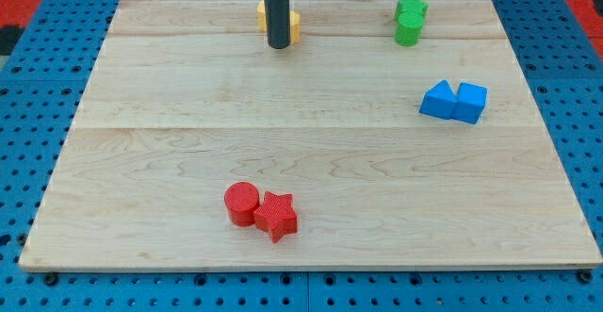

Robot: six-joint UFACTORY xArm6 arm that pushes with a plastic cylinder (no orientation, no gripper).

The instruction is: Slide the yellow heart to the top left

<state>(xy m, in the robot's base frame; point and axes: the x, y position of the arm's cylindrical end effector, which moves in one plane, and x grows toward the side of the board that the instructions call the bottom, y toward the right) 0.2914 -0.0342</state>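
A yellow block [293, 25], mostly hidden behind my rod, sits near the top edge of the wooden board [141, 161], left of centre; its shape cannot be made out. My tip [278, 44] rests at the front of this yellow block, touching or almost touching it. The rod runs straight up out of the view's top.
A green star [411, 8] and a green cylinder [407, 32] sit together at the top right. A blue triangle [437, 100] and a blue cube [469, 102] touch at the right. A red cylinder [241, 203] and a red star [276, 215] touch near the bottom.
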